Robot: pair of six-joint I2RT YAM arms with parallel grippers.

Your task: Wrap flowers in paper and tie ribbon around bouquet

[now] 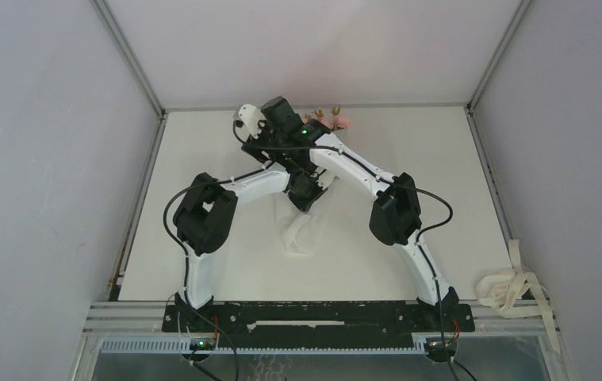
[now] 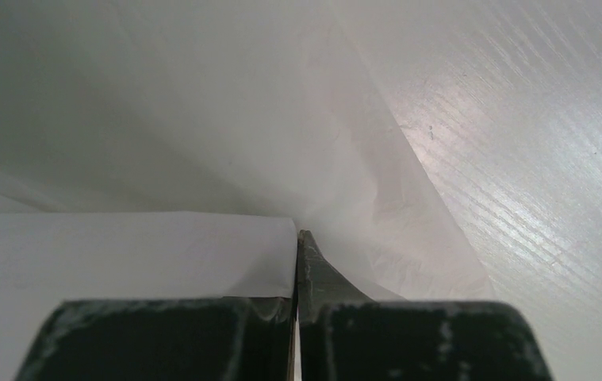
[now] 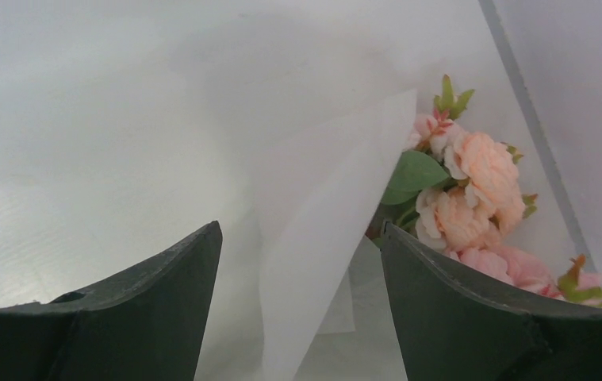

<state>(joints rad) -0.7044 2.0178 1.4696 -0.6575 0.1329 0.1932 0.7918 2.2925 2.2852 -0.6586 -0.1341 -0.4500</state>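
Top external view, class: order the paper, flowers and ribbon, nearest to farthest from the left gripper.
1. paper, pinched in the left gripper, centre.
2. flowers, beyond, at the table's far edge.
3. ribbon, at its near right corner.

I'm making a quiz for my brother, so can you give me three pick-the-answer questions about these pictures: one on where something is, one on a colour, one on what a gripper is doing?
1. Where is the ribbon? A) middle of the table B) beside the table's near right corner C) far left corner
2. What colour are the flowers? A) pink B) blue C) yellow
3. How is the right gripper? A) shut on the ribbon B) shut on the flowers C) open
B: it lies heaped by that corner. A: the petals are pale pink. C: its fingers stand wide apart, a fold of paper between them.
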